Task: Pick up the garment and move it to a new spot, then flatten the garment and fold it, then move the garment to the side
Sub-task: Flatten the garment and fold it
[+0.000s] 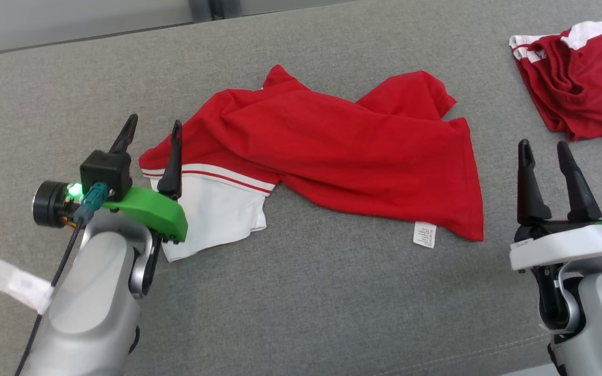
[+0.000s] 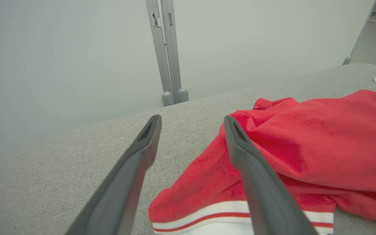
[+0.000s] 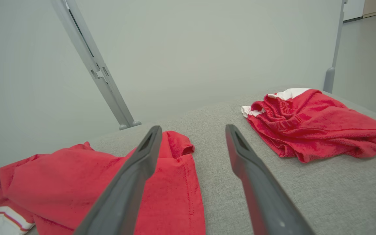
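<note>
The garment is a red shirt with a white, red-striped band, lying rumpled across the middle of the grey surface; a small white care label sticks out at its lower right hem. My left gripper stands open at the garment's left end, above the white band, with nothing between its fingers. The left wrist view has the red cloth beside and under the right finger. My right gripper is open just right of the garment's hem, apart from it. The garment lies at the lower left in the right wrist view.
A second red garment with white trim lies bunched at the far right corner, also seen as a red garment ahead of my right gripper. A pale wall with a grey post rises behind the surface's far edge.
</note>
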Robot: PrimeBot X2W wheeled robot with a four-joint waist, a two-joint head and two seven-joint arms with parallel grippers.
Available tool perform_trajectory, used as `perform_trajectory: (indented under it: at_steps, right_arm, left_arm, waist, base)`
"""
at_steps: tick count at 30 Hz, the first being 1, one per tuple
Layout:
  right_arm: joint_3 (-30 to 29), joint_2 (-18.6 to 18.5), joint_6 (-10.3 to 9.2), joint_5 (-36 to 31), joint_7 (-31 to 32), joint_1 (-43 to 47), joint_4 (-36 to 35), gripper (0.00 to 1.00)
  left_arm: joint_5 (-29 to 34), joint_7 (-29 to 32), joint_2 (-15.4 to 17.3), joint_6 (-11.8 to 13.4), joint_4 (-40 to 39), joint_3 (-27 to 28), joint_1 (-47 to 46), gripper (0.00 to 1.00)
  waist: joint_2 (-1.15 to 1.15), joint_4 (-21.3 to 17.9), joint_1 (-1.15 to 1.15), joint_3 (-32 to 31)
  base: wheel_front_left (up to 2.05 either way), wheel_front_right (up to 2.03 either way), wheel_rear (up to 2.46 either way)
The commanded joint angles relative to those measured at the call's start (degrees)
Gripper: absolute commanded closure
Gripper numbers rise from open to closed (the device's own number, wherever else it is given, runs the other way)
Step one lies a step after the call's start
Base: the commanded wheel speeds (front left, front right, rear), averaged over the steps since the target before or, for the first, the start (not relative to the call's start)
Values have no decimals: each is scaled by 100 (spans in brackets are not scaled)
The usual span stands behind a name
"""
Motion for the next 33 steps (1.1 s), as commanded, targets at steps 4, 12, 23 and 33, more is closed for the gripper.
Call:
perform_trajectory:
  at_steps: [4, 12, 23, 33]
  right_arm:
    - [276, 120, 1, -344, -142, 54, -40, 0]
    - [579, 369, 1, -746, -181, -38, 238, 0]
    - [552, 673, 1, -1095, -183, 297, 494, 0]
    - [365, 725, 1, -1165, -184, 601, 610, 0]
  left_arm:
    - [0, -14, 56, 91, -781, 400, 813, 0]
    - [28, -8, -242, 107, -1859, 899, 2152, 0]
    - [-13, -8, -726, -3, -2321, 1476, 3296, 0]
    - [190, -9, -846, -135, -2339, 1654, 3530, 0]
  waist:
    - [0, 261, 0, -230]
    - [0, 594, 0, -642]
    - [0, 834, 0, -1199]
    - [0, 824, 0, -1438]
  base:
    - [0, 0, 0]
    - [0, 0, 0]
    - [0, 0, 0]
    - [0, 0, 0]
